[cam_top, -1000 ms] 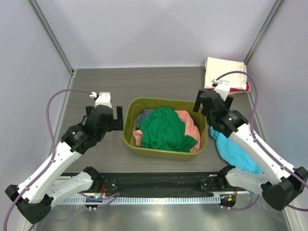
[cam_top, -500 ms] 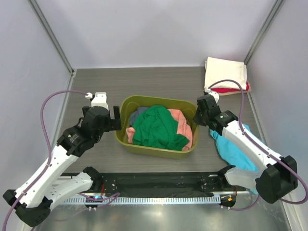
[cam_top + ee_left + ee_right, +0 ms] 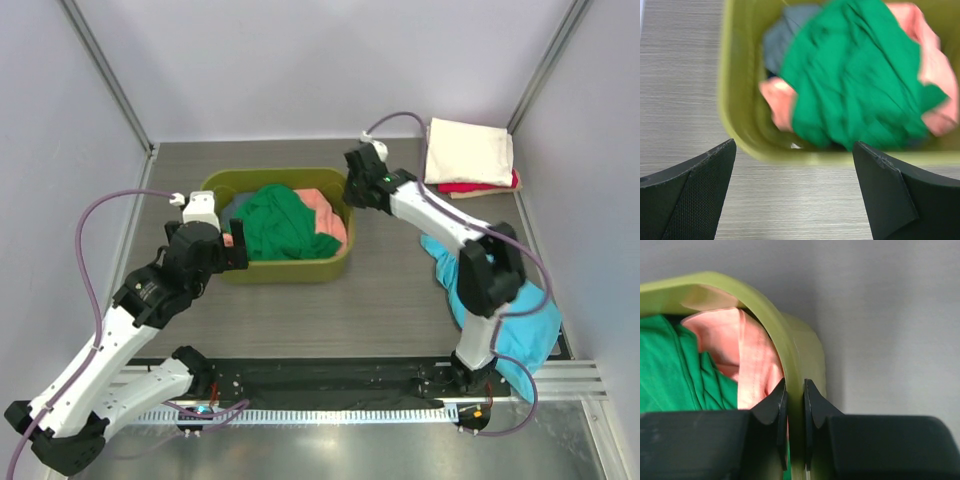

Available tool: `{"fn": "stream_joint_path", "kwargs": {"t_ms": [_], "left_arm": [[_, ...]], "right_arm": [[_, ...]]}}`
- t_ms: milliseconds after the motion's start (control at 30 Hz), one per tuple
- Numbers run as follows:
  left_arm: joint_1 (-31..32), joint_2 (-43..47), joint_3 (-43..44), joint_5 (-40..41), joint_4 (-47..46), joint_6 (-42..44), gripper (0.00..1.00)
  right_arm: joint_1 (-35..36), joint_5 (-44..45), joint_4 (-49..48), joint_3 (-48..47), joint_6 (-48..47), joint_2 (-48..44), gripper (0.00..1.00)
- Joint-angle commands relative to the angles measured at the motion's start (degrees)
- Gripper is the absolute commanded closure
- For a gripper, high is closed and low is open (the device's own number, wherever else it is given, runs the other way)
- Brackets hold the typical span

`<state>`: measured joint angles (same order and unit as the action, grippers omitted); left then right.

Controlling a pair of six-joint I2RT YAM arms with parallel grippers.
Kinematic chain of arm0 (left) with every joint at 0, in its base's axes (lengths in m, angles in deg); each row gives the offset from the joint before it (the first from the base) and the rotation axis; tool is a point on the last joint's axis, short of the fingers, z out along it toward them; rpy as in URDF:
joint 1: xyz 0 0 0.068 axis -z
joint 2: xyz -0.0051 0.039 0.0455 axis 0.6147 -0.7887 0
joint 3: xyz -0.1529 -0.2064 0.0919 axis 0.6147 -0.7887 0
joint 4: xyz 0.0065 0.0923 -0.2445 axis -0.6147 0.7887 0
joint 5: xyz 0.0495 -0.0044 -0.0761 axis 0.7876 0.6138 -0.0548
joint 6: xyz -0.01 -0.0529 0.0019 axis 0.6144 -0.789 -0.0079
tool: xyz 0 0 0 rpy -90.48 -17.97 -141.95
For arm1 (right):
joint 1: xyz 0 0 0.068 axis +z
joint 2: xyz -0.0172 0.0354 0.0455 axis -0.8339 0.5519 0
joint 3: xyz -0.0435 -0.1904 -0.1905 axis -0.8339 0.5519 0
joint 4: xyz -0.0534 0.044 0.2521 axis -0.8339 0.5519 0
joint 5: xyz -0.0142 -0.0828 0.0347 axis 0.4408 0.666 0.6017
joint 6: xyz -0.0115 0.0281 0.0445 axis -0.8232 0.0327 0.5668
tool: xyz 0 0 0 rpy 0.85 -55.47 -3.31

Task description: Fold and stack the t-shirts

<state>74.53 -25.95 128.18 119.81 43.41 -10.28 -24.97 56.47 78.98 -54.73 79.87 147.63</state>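
Note:
My right gripper point(image 3: 352, 190) point(image 3: 794, 390) is shut on the right rim of the olive-green tub point(image 3: 285, 272) point(image 3: 765, 310), one finger inside and one outside the wall. In the tub lie a dark green t-shirt point(image 3: 280, 225) point(image 3: 860, 85), a salmon-pink one point(image 3: 325, 215) point(image 3: 740, 350) and a grey-blue one point(image 3: 785, 40). A turquoise t-shirt point(image 3: 500, 310) lies crumpled on the table under the right arm. My left gripper point(image 3: 235, 250) point(image 3: 794, 145) is open at the tub's near left wall point(image 3: 735, 90), holding nothing.
A folded cream-white shirt point(image 3: 468, 150) sits on a red one point(image 3: 480, 187) at the back right corner. Grey walls close in the table on three sides. A black rail point(image 3: 330, 385) runs along the near edge.
My right gripper shut on the tub's right rim and dragged the tub back and to the left. My left arm shifted slightly left, staying open beside the tub.

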Motion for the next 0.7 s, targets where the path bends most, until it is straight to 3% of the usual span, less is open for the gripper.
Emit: {"fn": "stream_joint_path", "kwargs": {"t_ms": [0, 67, 100, 167, 200, 233, 267, 300, 333, 400, 467, 533, 667], "left_arm": [[-0.9, 0.4, 0.4, 2.6, -1.4, -0.9, 0.00], [-1.8, 0.6, 0.5, 3.0, -1.3, -1.1, 0.00], [-2.1, 1.1, 0.4, 3.3, -1.4, -1.1, 0.00], [-3.1, 1.4, 0.0, 3.1, -1.9, -1.2, 0.00], [-3.4, 1.6, -0.1, 3.1, -1.9, -1.3, 0.00], [-3.6, 1.7, -0.2, 3.3, -2.0, -1.3, 0.00], [-4.0, 1.6, -0.1, 3.5, -1.9, -1.3, 0.00], [-4.1, 1.6, -0.1, 3.7, -1.9, -1.3, 0.00], [-4.2, 1.4, -0.1, 4.2, -1.8, -1.3, 0.00], [-4.3, 1.1, -0.1, 4.5, -1.5, -1.3, 0.00], [-4.3, 0.5, -0.1, 4.4, -1.5, -1.3, 0.00], [-4.4, 0.0, 0.1, 4.0, -1.6, -1.2, 0.00], [-5.2, -2.4, 0.1, 2.5, -2.2, -0.8, 0.00]], "right_arm": [[0.3, 0.0, -8.3, -18.7, 10.0, 13.3, 0.99], [0.6, -1.4, -7.7, -29.0, 12.6, 25.6, 0.99], [0.9, -1.8, -7.6, -40.6, 14.3, 29.9, 0.99], [1.4, -4.7, -7.1, -54.3, 17.1, 39.8, 0.99], [1.5, -6.0, -9.1, -67.0, 18.6, 48.5, 0.99], [1.7, -7.5, -13.4, -70.8, 20.7, 52.3, 0.99], [1.7, -10.9, -21.3, -71.2, 22.0, 54.4, 0.66], [1.8, -17.5, -43.5, -65.3, 23.3, 56.1, 0.39], [1.8, -19.1, -51.4, -63.1, 26.3, 56.7, 0.01], [1.5, -24.7, -59.6, -63.5, 25.7, 58.1, 0.00], [1.3, -27.9, -60.7, -62.3, 23.9, 56.4, 0.00], [0.5, -31.6, -62.0, -54.8, 22.6, 49.9, 0.00], [-2.3, -32.6, -63.9, -30.3, 17.2, 34.9, 0.00]]}}
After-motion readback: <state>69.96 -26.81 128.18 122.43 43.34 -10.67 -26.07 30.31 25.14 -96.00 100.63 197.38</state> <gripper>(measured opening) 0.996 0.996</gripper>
